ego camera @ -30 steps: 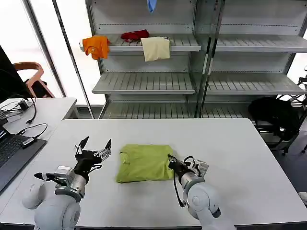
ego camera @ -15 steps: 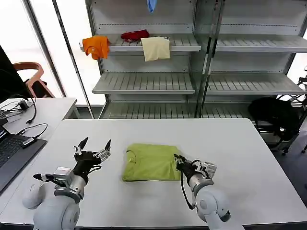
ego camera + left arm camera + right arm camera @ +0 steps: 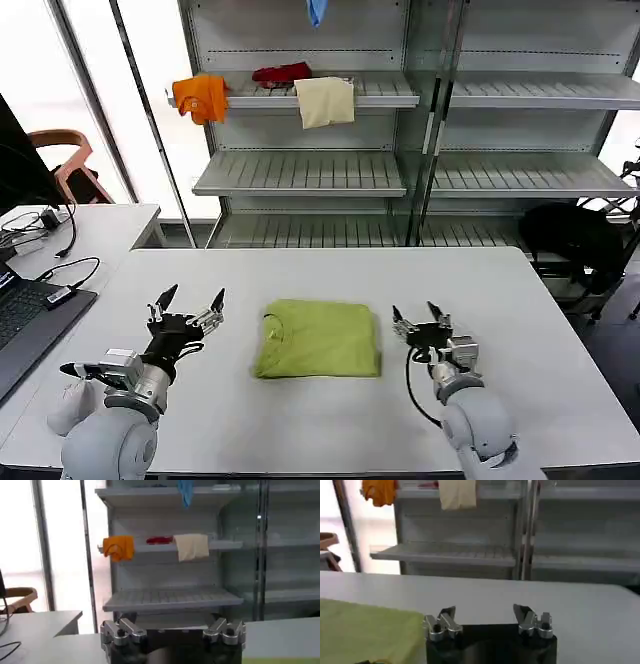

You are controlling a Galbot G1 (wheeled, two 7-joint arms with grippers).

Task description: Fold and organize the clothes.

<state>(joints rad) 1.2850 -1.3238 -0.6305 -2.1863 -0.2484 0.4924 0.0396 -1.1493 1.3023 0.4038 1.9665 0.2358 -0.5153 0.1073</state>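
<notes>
— Fingers first: how do yours stand?

— Fingers spread on both sides, pinching nothing. My right gripper hangs just above the white table, tips pointing away from me toward the shelves, just beside the right edge of the T-shirt but apart from it. My left gripper is parted the same way, raised over the table near the shirt's left edge, with bare tabletop between them.

— And the shirt itself?

— Lime yellow-green, folded into a neat flat rectangle, lying on the table between my two grippers, nearer my side than the far edge. From my right wrist a corner of it shows beside my open tips.

— What lies farther out?

— Grey shelving behind the table — an orange garment, a red one and a cream one on an upper shelf, a blue cloth hanging above them. A laptop sits on the side desk to my left.
</notes>
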